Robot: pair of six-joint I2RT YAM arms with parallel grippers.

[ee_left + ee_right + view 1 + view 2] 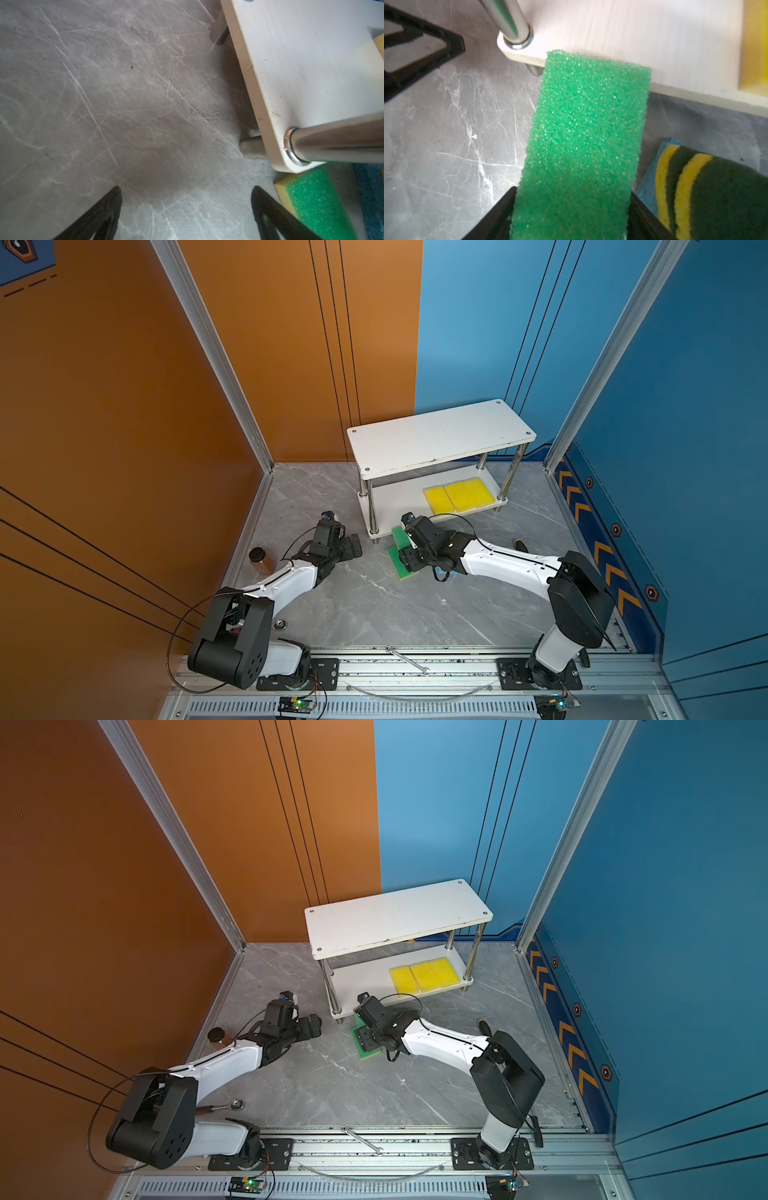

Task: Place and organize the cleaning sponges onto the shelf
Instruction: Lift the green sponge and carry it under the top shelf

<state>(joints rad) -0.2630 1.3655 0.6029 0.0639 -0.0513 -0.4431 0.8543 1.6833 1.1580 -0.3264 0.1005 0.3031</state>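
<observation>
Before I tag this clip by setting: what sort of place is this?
Most likely a robot test cell, not a home: aluminium frame posts, an orange wall panel and a blue wall panel, and the left arm and right arm mounted on a front rail.

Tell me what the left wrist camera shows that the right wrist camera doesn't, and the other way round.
Left wrist only: the left tool standing open and empty over the table, and a second shelf foot.
Right wrist only: the right tool shut on the green sponge, and two dark-green sponges.
Both: the shelf at its lower board's corner, a post, the green sponge, some blue sponge, and a yellow sponge on that board.
</observation>
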